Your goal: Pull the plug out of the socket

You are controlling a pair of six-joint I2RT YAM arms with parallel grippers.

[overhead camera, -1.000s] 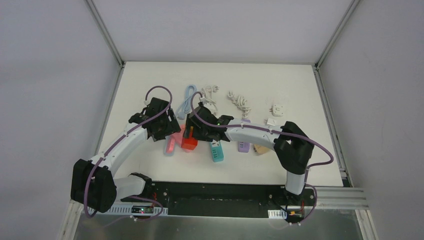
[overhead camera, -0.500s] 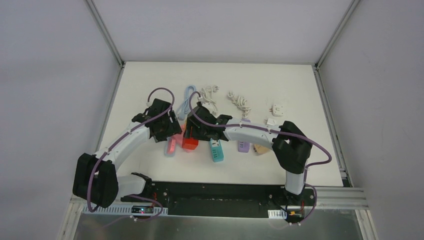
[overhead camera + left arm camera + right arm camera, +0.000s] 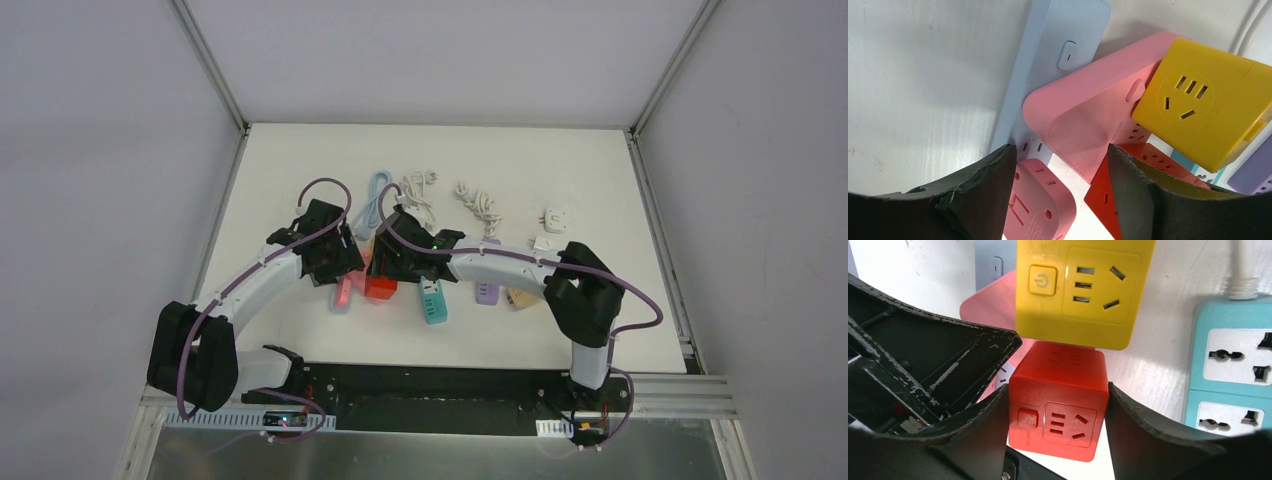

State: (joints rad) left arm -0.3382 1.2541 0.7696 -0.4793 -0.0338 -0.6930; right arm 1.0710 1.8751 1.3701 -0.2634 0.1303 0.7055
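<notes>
Both arms reach low and inward, wrists nearly meeting over the middle of the white table (image 3: 300, 170). The right gripper (image 3: 1058, 390) is clenched on the sides of the red plastic cube adapter (image 3: 1060, 425), which sits just beside the rounded pink plastic power strip (image 3: 1083, 115). The left gripper (image 3: 1060, 150) hangs spread above that strip, grasping nothing

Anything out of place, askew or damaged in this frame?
Yes. The pink unit sits askew over the light blue strip, and the yellow cube socket overlaps its corner: a crowded jumble, unlike the teal strip lying apart. The left tool has ragged, chipped finger edges.
</notes>
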